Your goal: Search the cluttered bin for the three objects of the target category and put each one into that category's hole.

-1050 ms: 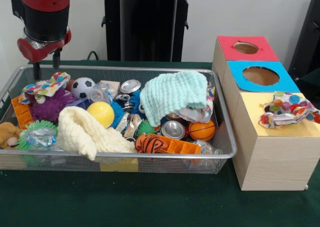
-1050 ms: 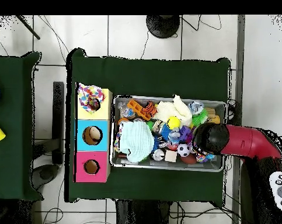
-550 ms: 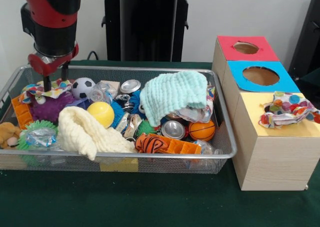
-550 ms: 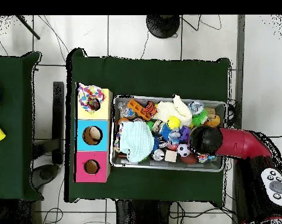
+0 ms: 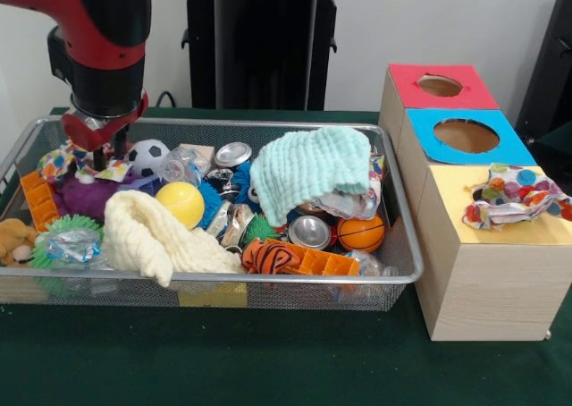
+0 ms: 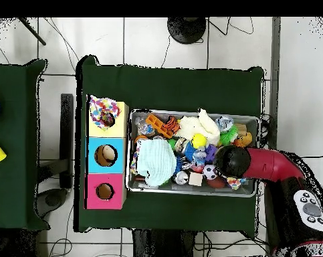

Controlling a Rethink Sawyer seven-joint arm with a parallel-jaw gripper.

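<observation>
My gripper (image 5: 98, 160) sat down in the wire-mesh bin's (image 5: 393, 276) far-left corner on the polka-dot cloth (image 5: 55, 163); its grip I couldn't tell. Another dotted cloth (image 5: 514, 196) draped the yellow box's (image 5: 500, 272) hole.

The spotted cloth (image 5: 79, 158) lies crumpled at the bin's (image 5: 223, 283) 10 o'clock corner, right under my jaws, over a purple spiky ball (image 5: 85, 196). A second spotted cloth (image 5: 514, 196) is bunched over the yellow box's hole (image 5: 500, 211). In the bin, the mint cloth (image 5: 308, 172) is heaped at 2 o'clock and the cream cloth (image 5: 156, 236) at 7 o'clock.
</observation>
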